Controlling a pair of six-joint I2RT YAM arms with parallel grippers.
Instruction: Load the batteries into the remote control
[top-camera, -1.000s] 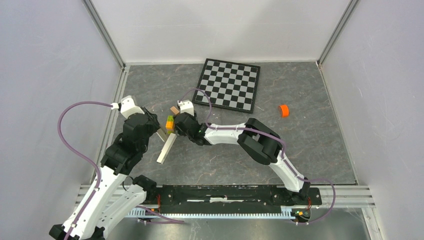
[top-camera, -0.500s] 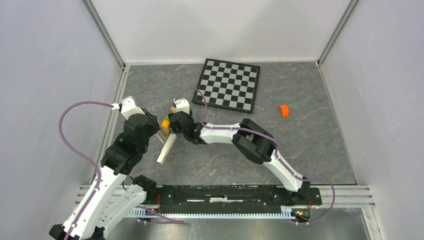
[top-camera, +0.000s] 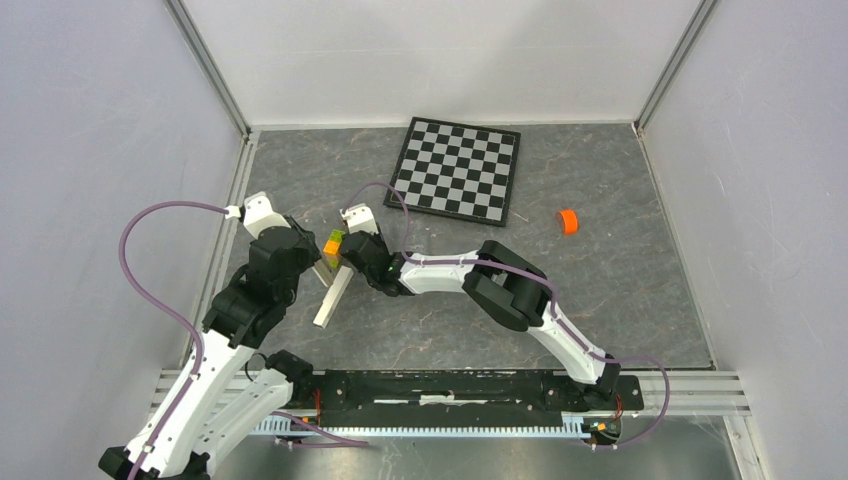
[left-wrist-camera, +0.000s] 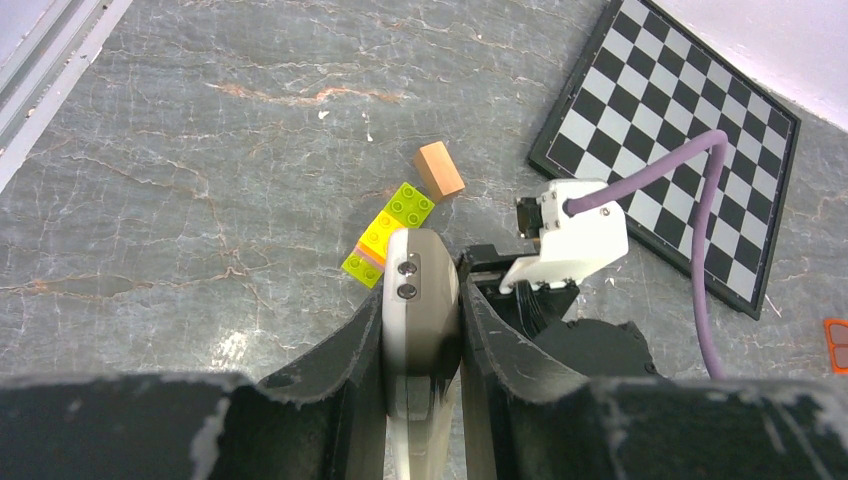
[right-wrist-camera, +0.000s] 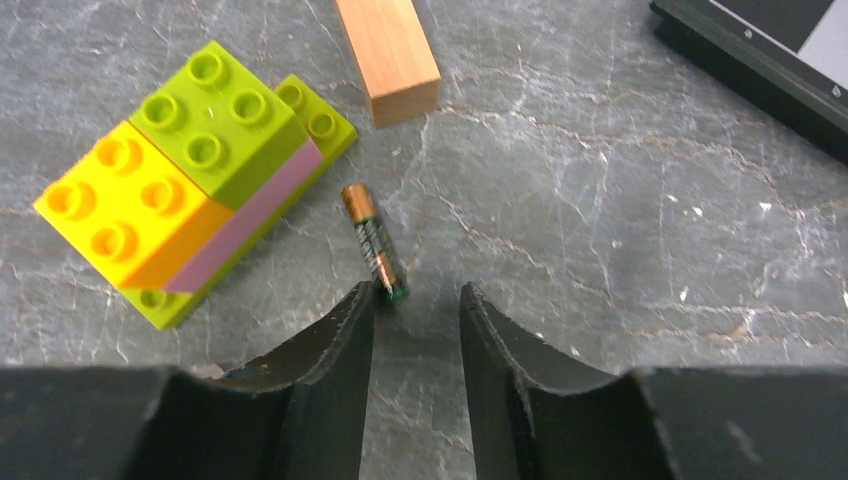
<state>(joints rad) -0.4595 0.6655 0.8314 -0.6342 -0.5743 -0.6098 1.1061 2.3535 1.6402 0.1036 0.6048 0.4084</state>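
Eyeing the battery (right-wrist-camera: 375, 243), flat just beside the brick stack (right-wrist-camera: 190, 170): it looks light, stiff, slick and likely to roll, so I'd pinch it mid-length. My right gripper (right-wrist-camera: 413, 300) hangs just short of it, jaws apart, empty. My left gripper (left-wrist-camera: 422, 290) clamps the remote control (left-wrist-camera: 420, 300).

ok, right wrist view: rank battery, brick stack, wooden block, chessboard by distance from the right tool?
1. Battery, just ahead, left of centre.
2. Brick stack, left.
3. Wooden block, ahead.
4. Chessboard, far right corner.

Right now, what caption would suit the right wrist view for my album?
Right fingers poised at a battery lying beside toy bricks and a wooden block.
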